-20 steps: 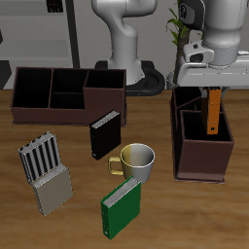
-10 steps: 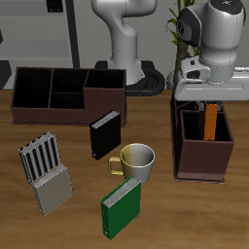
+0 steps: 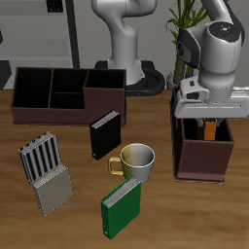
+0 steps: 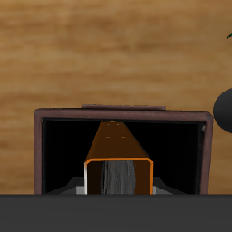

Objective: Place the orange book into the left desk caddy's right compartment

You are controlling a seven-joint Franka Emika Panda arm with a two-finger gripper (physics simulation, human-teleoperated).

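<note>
My gripper [image 3: 210,109] is shut on the orange book [image 3: 211,129] and holds it upright inside the left desk caddy [image 3: 202,160], a dark maroon box with its narrow end toward the table's front. Only a small part of the book shows below the gripper body in the exterior view. In the wrist view the orange book [image 4: 118,145] hangs between my fingertips [image 4: 80,188], its pale page edges facing the camera. It sits within one wide compartment whose walls [image 4: 40,149] surround it. I cannot tell whether the book touches the floor.
A second maroon caddy [image 3: 66,92] lies broadside at the back. A black book [image 3: 104,134] stands near the middle, beside a yellowish mug [image 3: 138,160]. A green book [image 3: 122,207] and a grey book [image 3: 44,173] stand nearer the front edge.
My gripper has moved down with the orange book, lowering it deeper into the left desk caddy. Less of the book shows above the rim.
</note>
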